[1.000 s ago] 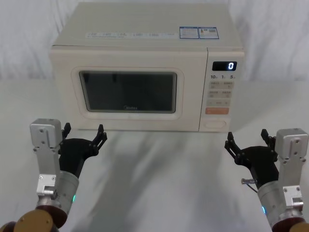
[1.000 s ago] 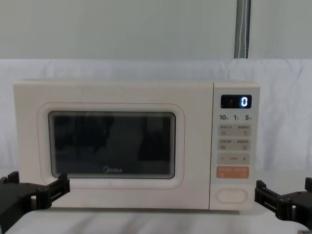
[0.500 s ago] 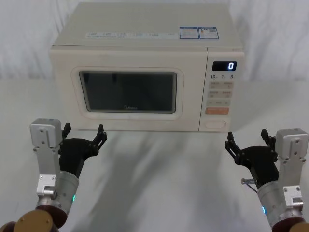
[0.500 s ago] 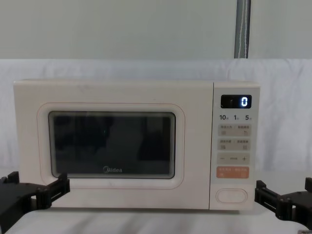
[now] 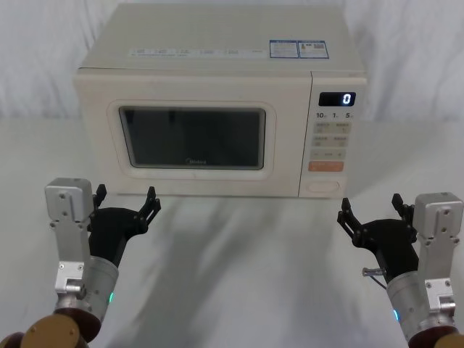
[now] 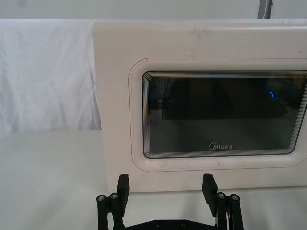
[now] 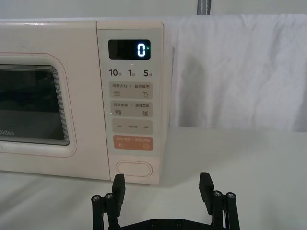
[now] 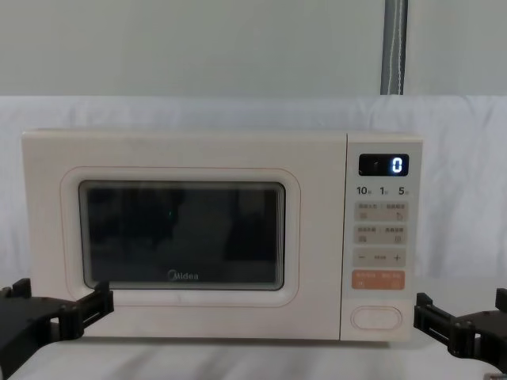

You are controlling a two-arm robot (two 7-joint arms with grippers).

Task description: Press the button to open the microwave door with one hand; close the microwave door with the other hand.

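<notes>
Microwave (image 5: 221,101) sits at table's (image 5: 239,275) far side, door (image 5: 192,134) closed | button (image 5: 323,186) untouched, bottom of panel | left gripper (image 5: 125,201) released, near door | right gripper (image 5: 370,212) released, below button

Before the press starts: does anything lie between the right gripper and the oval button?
Nothing: the head view shows bare white table between the right gripper and the button.

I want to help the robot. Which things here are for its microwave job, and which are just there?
For the job: microwave, microwave door, button, open left gripper, open right gripper.

Just there: orange key, display, white cloth.
</notes>
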